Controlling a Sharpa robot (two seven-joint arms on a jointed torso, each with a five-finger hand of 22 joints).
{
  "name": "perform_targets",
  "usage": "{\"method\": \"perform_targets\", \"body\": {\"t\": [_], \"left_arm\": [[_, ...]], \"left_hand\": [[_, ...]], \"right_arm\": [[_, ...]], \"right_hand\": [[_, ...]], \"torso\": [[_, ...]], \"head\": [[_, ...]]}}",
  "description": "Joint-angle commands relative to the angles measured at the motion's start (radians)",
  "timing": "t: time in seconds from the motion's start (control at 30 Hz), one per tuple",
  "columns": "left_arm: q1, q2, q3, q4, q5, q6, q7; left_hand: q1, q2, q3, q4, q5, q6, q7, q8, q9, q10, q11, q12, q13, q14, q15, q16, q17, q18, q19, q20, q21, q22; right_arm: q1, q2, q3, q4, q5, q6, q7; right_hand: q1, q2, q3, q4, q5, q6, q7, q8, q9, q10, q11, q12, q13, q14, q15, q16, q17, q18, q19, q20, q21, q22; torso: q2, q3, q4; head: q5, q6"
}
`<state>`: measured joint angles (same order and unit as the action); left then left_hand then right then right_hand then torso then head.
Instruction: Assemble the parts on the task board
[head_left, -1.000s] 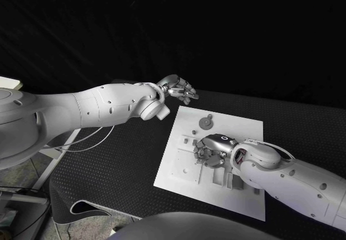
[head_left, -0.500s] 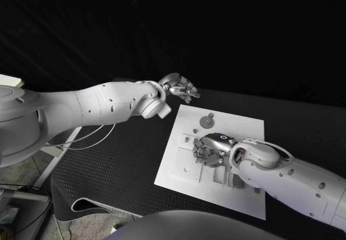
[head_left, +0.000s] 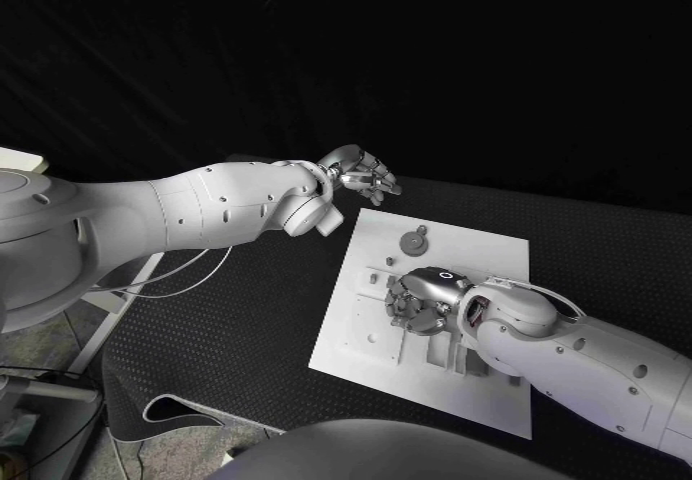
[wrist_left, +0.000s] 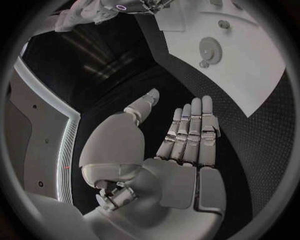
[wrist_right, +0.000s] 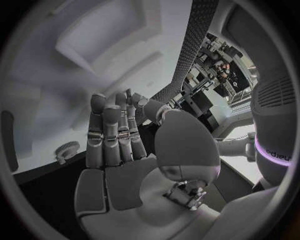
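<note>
Your right hand (head_left: 418, 300) sits low over the middle of the task board (head_left: 378, 352), and against the pictures of a second ago it has crept a little toward the board's left side and the small parts (head_left: 378, 285) standing there. The head view looks down on the back of the hand, so you cannot tell from it whether anything is between the fingers. The right wrist view shows them bent, side by side, thumb close to their tips and nothing in the palm, so I read this hand as mostly closed, likely on a piece.

Your left hand (head_left: 361, 175) hovers beyond the far corner of the board, over the black worktop (head_left: 216, 330), well apart from any part. It has barely moved in the last second. Its fingers (wrist_left: 190, 132) lie extended and close together, thumb off to one side, holding nothing.

On the board nothing has shifted: the gear (head_left: 414, 243) lies flat near the far edge, apart from both hands, and the other pieces stand or lie around your right hand, some hidden under it.

So the change is small: a slight drift of the right hand, most likely with a piece already in its grasp. My judgement is that you are holding a piece low over mid-board, and the assembly step itself is under way.
</note>
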<state>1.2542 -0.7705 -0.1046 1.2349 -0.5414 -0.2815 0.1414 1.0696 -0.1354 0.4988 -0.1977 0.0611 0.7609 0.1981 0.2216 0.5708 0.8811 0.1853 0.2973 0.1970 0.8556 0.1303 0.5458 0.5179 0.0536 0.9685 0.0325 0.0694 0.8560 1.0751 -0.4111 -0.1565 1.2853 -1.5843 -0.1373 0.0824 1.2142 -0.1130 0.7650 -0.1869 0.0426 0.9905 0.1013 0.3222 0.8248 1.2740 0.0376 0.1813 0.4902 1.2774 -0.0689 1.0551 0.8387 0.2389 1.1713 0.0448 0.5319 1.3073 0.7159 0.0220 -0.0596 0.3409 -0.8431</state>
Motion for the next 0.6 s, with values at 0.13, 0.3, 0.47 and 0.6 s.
{"method": "perform_targets", "body": {"t": [0.13,0.3,0.47,0.6], "left_arm": [[0.002,0.0,0.001,0.002,-0.005,0.002,0.008],[0.002,0.001,0.001,0.003,-0.005,0.002,0.008],[0.003,0.0,0.001,0.003,-0.005,0.002,0.007],[0.003,0.0,0.001,0.002,-0.005,0.002,0.007]], "left_hand": [[0.007,0.0,-0.003,0.002,-0.004,0.0,0.021,0.004,-0.001,0.001,0.0,0.003,-0.002,0.007,-0.002,-0.006,0.002,0.02,0.006,-0.003,0.001,-0.001],[0.008,0.0,-0.003,0.002,-0.004,-0.001,0.021,0.004,-0.001,0.0,0.0,0.003,-0.002,0.007,-0.002,-0.007,0.002,0.02,0.006,-0.003,0.001,-0.002],[0.008,0.0,-0.003,0.002,-0.004,-0.001,0.021,0.004,-0.002,0.0,0.0,0.003,-0.003,0.007,-0.002,-0.007,0.003,0.02,0.006,-0.003,0.001,-0.002],[0.008,0.0,-0.003,0.002,-0.004,-0.001,0.021,0.004,-0.002,0.0,0.0,0.004,-0.003,0.007,-0.002,-0.007,0.003,0.02,0.006,-0.003,0.001,-0.002]], "right_arm": [[-0.003,0.005,-0.001,-0.003,-0.012,0.017,-0.009],[-0.003,0.006,-0.002,-0.005,-0.014,0.019,-0.011],[-0.004,0.011,-0.003,-0.008,-0.035,0.009,-0.023],[-0.004,0.017,-0.007,-0.006,-0.069,0.018,-0.037]], "right_hand": [[0.014,0.023,0.102,-0.105,0.005,-0.001,0.006,0.003,0.002,-0.007,-0.002,0.002,0.002,0.002,-0.007,-0.003,0.001,0.023,-0.001,-0.01,-0.002,0.021],[0.014,0.023,0.102,-0.105,0.005,-0.001,0.006,0.003,0.002,-0.008,-0.002,0.001,0.002,0.002,-0.007,-0.003,0.001,0.023,-0.001,-0.01,-0.002,0.021],[0.014,0.023,0.102,-0.105,0.005,-0.001,0.006,0.002,0.003,-0.008,-0.002,0.001,0.003,0.002,-0.007,-0.003,0.001,0.023,-0.001,-0.01,-0.002,0.021],[0.014,0.022,0.102,-0.105,0.005,-0.001,0.006,0.002,0.003,-0.008,-0.002,0.001,0.004,0.002,-0.007,-0.003,0.002,0.023,-0.001,-0.01,-0.001,0.021]], "torso": [[0.0,-0.0004,-0.0011],[0.001,-0.0007,-0.0007],[0.001,-0.0001,-0.0005],[0.0,0.0007,-0.0007]], "head": [[-0.003,0.0],[0.0,-0.002],[0.0,-0.005],[0.0,-0.005]]}}
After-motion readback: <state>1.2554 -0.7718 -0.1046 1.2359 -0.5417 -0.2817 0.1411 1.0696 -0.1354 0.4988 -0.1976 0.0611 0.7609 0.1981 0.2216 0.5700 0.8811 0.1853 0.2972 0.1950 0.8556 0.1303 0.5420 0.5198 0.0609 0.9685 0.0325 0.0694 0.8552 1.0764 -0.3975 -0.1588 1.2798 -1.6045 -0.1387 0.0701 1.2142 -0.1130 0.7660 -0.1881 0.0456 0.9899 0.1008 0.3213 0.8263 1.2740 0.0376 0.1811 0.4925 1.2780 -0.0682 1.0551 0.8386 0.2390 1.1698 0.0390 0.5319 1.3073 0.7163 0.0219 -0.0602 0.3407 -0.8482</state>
